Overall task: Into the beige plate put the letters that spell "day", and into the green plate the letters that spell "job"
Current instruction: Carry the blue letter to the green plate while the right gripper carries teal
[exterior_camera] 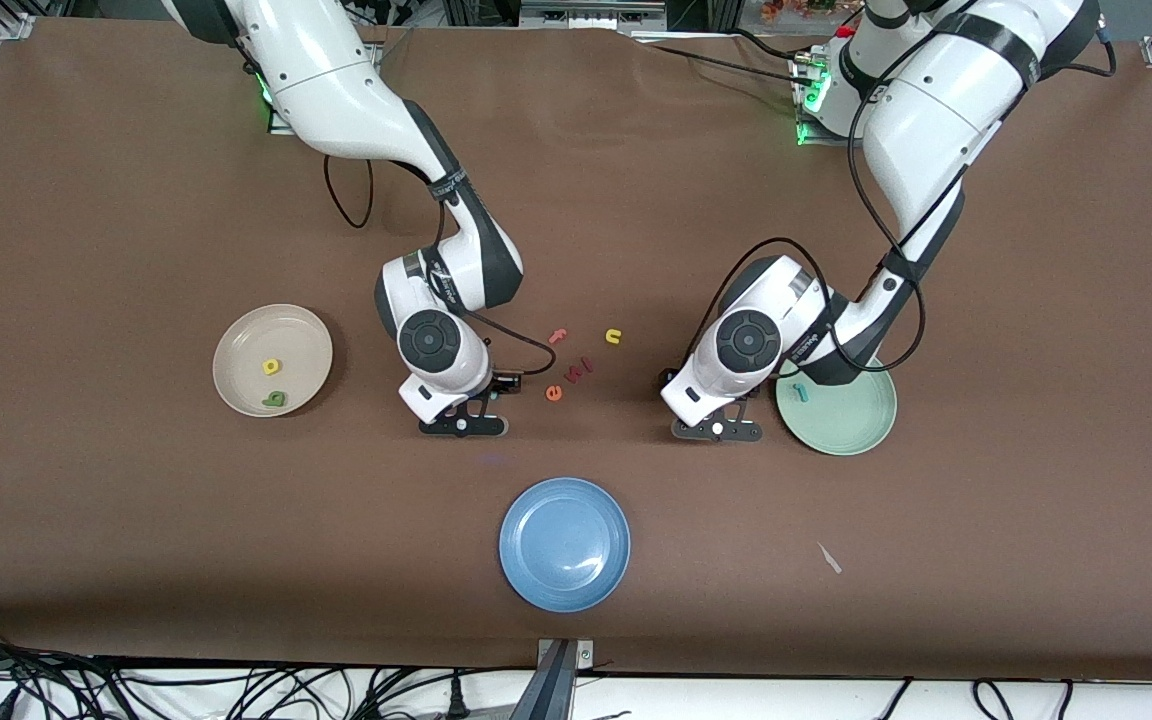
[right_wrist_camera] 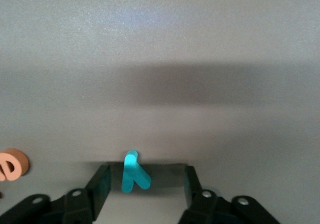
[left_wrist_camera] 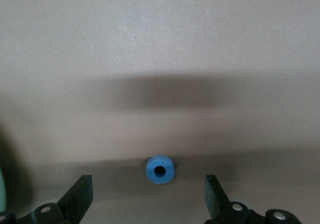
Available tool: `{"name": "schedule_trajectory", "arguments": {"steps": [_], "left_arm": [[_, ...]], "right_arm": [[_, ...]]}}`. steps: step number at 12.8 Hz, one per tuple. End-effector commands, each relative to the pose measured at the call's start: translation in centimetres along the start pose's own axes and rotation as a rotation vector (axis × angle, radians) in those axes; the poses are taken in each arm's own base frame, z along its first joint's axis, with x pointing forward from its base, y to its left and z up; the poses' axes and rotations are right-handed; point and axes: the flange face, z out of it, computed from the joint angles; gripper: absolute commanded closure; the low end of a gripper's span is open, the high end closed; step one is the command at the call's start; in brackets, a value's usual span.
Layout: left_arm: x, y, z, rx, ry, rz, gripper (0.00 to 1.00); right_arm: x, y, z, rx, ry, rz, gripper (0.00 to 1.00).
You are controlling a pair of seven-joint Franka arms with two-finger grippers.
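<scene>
Beige plate (exterior_camera: 236, 345) holding yellow letter (exterior_camera: 271, 367) and green letter (exterior_camera: 276, 400), green plate (exterior_camera: 851, 425) holding teal j (exterior_camera: 802, 393), left pincer (left_wrist_camera: 147, 196) wide open, right pincer (right_wrist_camera: 145, 184) half-closed around teal y (right_wrist_camera: 134, 172).

A: What do the arms look like?
B: Glossy white shells, dark grey joints with round caps, looping black cables.
A: And the ends?
B: Black fingers with silver screws; green lights at both bases.
</scene>
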Motion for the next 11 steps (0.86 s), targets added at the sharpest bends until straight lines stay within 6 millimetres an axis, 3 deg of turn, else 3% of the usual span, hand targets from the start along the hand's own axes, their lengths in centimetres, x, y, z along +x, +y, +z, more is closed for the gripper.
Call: {"name": "schedule_trajectory", "arguments": {"steps": [1, 3, 4, 11], "left_arm": [[-0.1, 0.4, 0.3, 0.016, 0.017, -0.003, 0.17], [-0.2, 0.4, 0.9, 0.015, 0.009, -0.003, 0.44], [-0.2, 0.4, 1.0, 0.016, 0.008, -0.003, 0.49], [-0.1, 0.3, 2.1, 0.008, 0.0, -0.004, 0.58]], "right_arm": [[0.3, -0.6, 0.2, -0.006, 0.011, -0.019, 0.41], [0.3, -0.6, 0.2, -0.003, 0.011, -0.013, 0.46], [0.3, -0.6, 0.3, -0.004, 0.01, -0.011, 0.47], [0.2, -0.7, 0.8, -0.003, 0.01, -0.003, 0.7]]}}
